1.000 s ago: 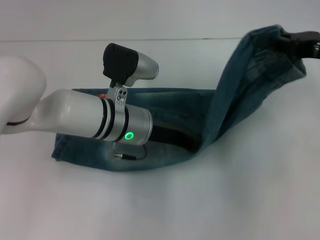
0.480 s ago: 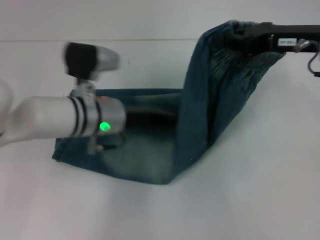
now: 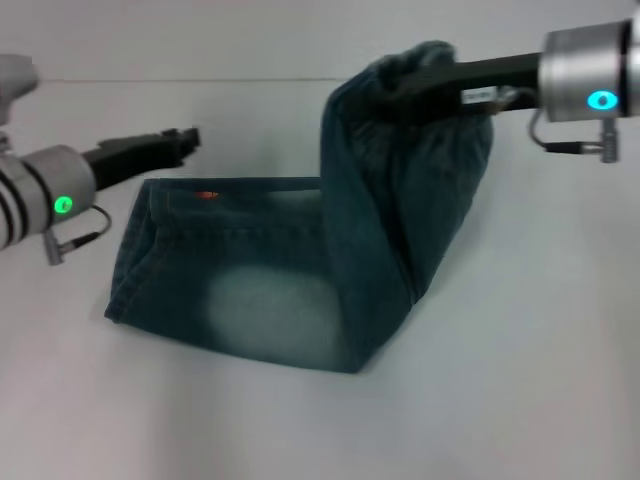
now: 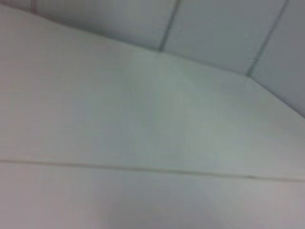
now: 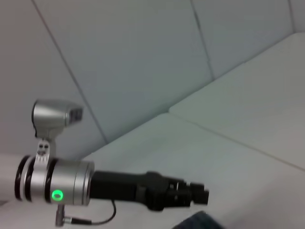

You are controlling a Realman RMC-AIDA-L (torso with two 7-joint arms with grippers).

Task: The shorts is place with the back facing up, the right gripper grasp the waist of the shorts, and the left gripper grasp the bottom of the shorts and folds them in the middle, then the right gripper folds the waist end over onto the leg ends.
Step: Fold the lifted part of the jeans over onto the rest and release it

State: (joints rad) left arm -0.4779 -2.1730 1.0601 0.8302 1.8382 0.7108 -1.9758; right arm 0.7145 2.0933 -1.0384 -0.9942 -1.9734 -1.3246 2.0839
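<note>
The blue-green denim shorts [image 3: 270,290] lie folded lengthwise on the white table, with the leg ends [image 3: 130,265] flat at the left. A bit of orange print [image 3: 205,195] shows near the hems. My right gripper [image 3: 428,80] is shut on the gathered waist of the shorts [image 3: 400,65] and holds it in the air, so the cloth hangs down in a steep fold over the right half. My left gripper [image 3: 188,140] hovers beyond the far left corner of the shorts, clear of the fabric; it also shows in the right wrist view [image 5: 198,193].
The white table [image 3: 500,400] stretches around the shorts, with a seam line along its far side [image 3: 250,80]. Grey wall panels [image 5: 119,57] stand behind. The left wrist view shows only table and wall.
The left arm has pulled back to the left, off the shorts. The right gripper has carried the raised waist leftward, and the standing fold has moved toward the middle of the shorts.
</note>
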